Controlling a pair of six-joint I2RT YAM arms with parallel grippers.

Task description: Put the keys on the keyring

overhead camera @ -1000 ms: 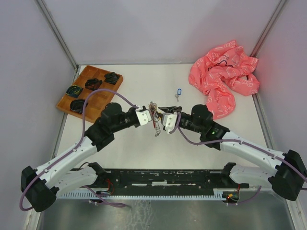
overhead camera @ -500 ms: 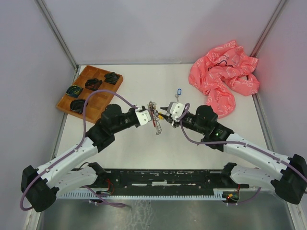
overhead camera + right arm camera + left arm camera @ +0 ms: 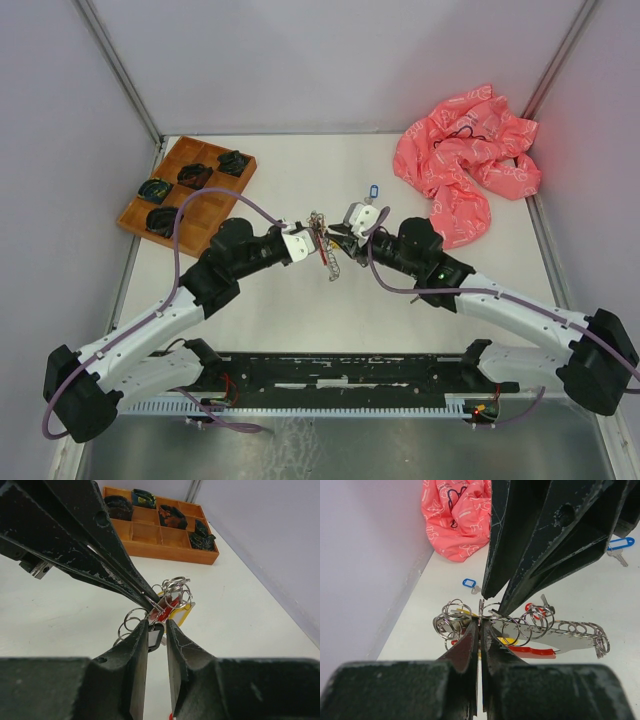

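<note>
Keyring is clamped by left gripper; narrowed right gripper, fingers still apart, is closing at rings.

Bright, even overhead light leaves only faint, soft shadows on the table. In the wrist views the near bulk of the left claw and right claw is dark and blurred; the keyring at their tips is sharp, glinting slightly.
</note>
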